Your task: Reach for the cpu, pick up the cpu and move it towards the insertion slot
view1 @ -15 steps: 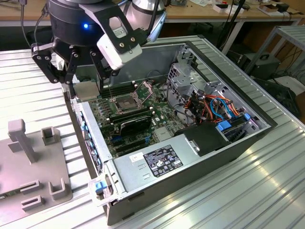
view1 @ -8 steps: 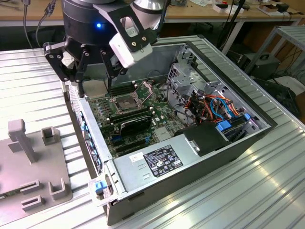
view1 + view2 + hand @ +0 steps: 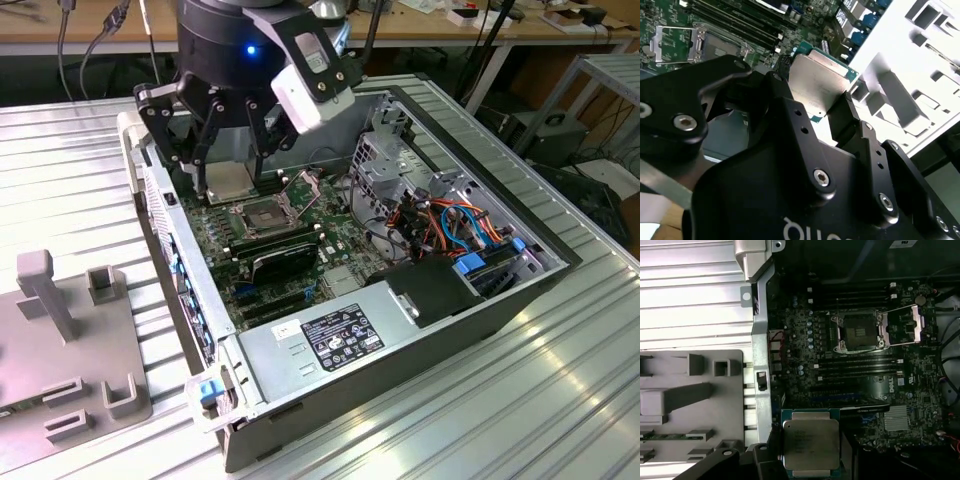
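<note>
place: a robotics or electronics lab workshop
work surface: ribbed aluminium table point(image 3: 560, 400) of slotted profile, the kind used for test rigs
item under work: an opened desktop computer case point(image 3: 420, 330) lying on its side, green motherboard point(image 3: 290, 250) and coloured cables point(image 3: 455, 225) bared
fixtures: a grey moulded holder point(image 3: 60, 350) with posts and pockets, set beside the case
background: wooden benches point(image 3: 470, 30) with hanging cables point(image 3: 95, 40) and small gear on top

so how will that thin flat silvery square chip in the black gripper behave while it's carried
The thin silvery square cpu looks rigid, so probably won't flex. Its smooth metal lid may be slippery between the gripper fingers. Being thin, it likely suits only a light squeeze.
</note>
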`<state>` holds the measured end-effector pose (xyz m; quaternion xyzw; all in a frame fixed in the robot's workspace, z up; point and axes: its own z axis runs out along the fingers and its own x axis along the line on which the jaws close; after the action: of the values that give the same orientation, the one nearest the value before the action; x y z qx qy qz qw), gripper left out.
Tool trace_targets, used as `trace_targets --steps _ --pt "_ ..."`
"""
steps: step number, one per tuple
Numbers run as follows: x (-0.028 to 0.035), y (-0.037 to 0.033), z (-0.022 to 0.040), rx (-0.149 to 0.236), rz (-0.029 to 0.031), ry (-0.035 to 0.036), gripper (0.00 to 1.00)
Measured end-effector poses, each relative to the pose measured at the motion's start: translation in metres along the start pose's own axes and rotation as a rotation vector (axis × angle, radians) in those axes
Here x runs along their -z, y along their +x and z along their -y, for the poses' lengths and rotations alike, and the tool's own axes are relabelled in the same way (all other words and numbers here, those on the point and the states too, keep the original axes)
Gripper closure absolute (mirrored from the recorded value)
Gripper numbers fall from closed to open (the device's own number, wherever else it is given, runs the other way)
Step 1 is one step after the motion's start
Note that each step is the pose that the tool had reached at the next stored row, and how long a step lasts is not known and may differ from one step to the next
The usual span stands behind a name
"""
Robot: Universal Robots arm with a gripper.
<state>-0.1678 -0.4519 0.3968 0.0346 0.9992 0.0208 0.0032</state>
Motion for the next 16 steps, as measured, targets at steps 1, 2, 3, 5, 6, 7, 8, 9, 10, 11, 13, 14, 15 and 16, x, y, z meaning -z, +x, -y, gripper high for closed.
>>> trace_targets --steps 1,2,3,5,6,7,8,9,10,11,13,14,15,16 --pt "-0.0001 -0.0020 -0.0004 0.000 0.0000 0.0000 0.45" --pt "-0.0001 -0.0046 -0.0009 0.000 -0.0001 -0.0001 0.45" --pt "-0.0002 -0.0073 -0.0014 0.000 0.0000 -0.0001 0.45" --pt "-0.0003 -0.0139 -0.0028 0.000 -0.0001 -0.0001 0.45" --pt "-0.0004 -0.0175 -0.0036 0.000 0.0000 -0.0001 0.45" --pt "-0.0004 -0.0194 -0.0040 0.000 0.0000 -0.0001 0.45" --pt "-0.0004 -0.0219 -0.0046 0.000 0.0000 0.0000 0.45" --pt "-0.0005 -0.0259 -0.0055 0.000 0.0000 0.0000 0.45" --pt "-0.0006 -0.0285 -0.0061 0.000 -0.0001 -0.0001 0.45" --pt "-0.0006 -0.0310 -0.0068 0.000 -0.0001 0.0000 0.45" --pt "-0.0008 -0.0366 -0.0084 0.000 -0.0001 -0.0001 0.45" --pt "-0.0009 -0.0390 -0.0091 0.000 -0.0001 0.0000 0.45" --pt "-0.0009 -0.0411 -0.0097 0.000 -0.0001 0.0000 0.45" --pt "-0.0010 -0.0441 -0.0106 0.000 0.0000 -0.0002 0.45"
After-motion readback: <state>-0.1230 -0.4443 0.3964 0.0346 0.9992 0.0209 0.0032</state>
